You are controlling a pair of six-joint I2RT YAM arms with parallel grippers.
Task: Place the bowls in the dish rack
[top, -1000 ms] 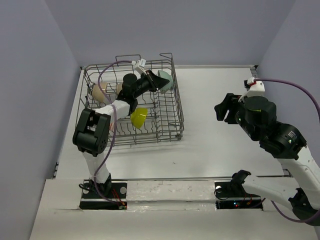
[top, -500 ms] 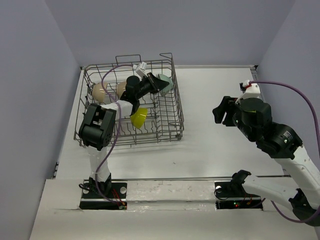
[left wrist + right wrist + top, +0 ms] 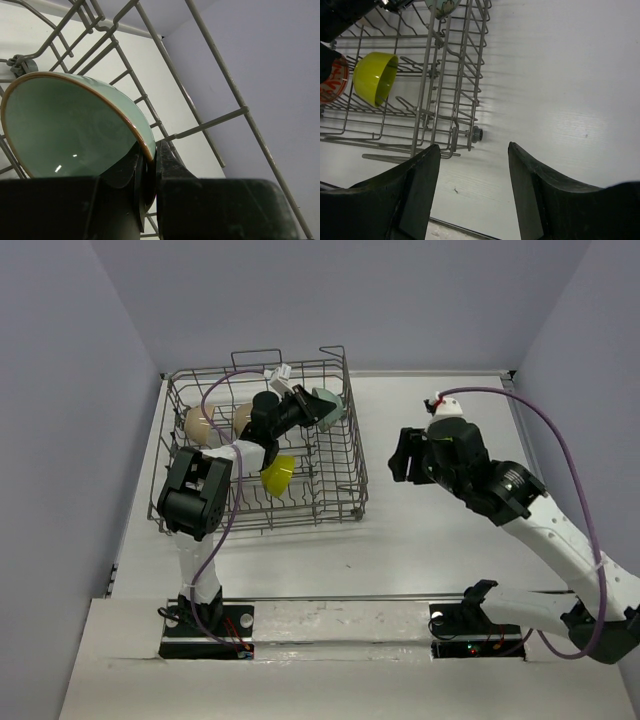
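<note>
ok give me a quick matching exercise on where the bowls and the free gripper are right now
Things:
1. pale green bowl
2. yellow-green bowl
3. cream bowls
4. right gripper

States or places:
a. open, over the bare table to the right of the rack
b. pinched at its rim by the left gripper
c. tipped on its side among the tines near the rack's middle
d. in the far-left part of the rack

Pairs: 1-b, 2-c, 3-d, 4-a
</note>
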